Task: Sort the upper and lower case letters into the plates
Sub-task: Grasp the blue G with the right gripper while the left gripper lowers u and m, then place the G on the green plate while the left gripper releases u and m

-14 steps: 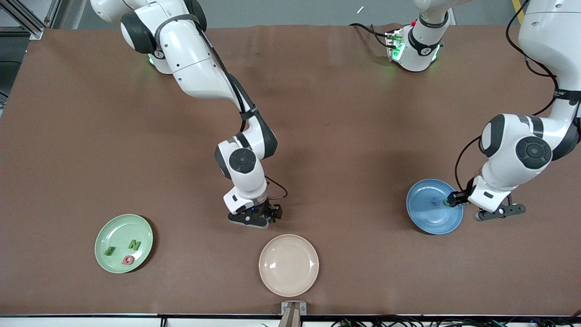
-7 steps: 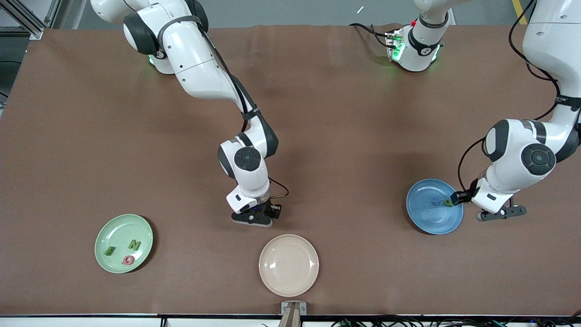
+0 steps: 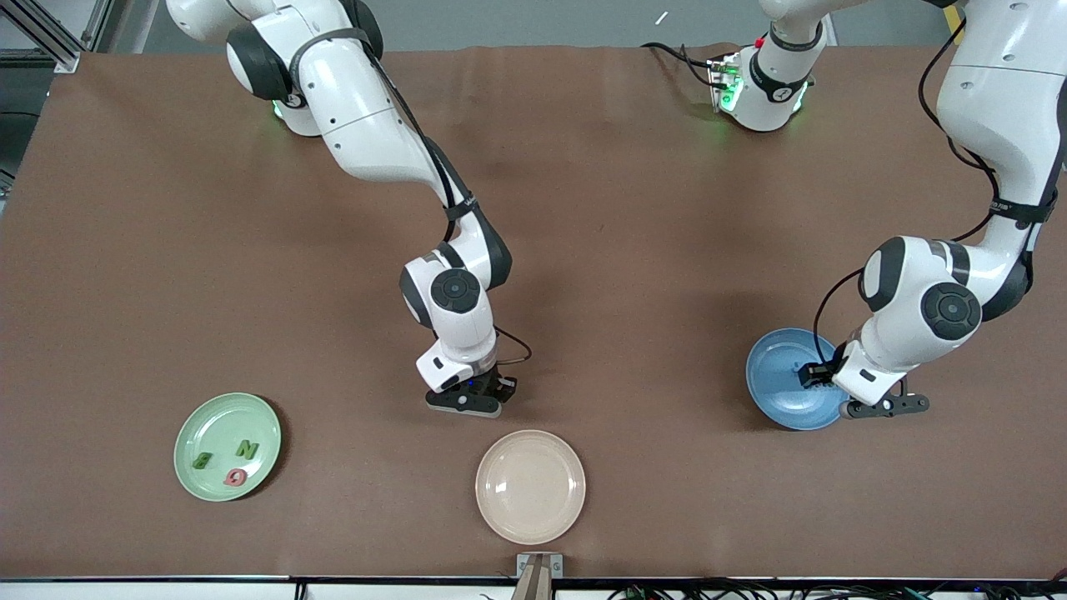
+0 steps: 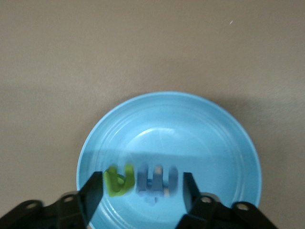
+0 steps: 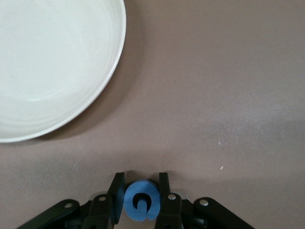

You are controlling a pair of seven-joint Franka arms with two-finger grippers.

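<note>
Two grippers are busy: the left gripper (image 4: 139, 191) hangs spread wide over the blue plate (image 3: 775, 379), a green letter (image 4: 118, 180) and a blue letter (image 4: 157, 180) lying between its fingers. The right gripper (image 5: 139, 198), over the table (image 3: 633, 233) beside the cream plate (image 5: 52, 62), pinches a blue letter piece (image 5: 139, 200). The mint plate (image 3: 227, 447) carries three letters.

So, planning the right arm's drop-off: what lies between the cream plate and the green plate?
Only bare table lies between the cream plate and the green plate, as the front view shows.

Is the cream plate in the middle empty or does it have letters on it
Empty: the cream plate shows only bare glazed surface, no letters.
</note>
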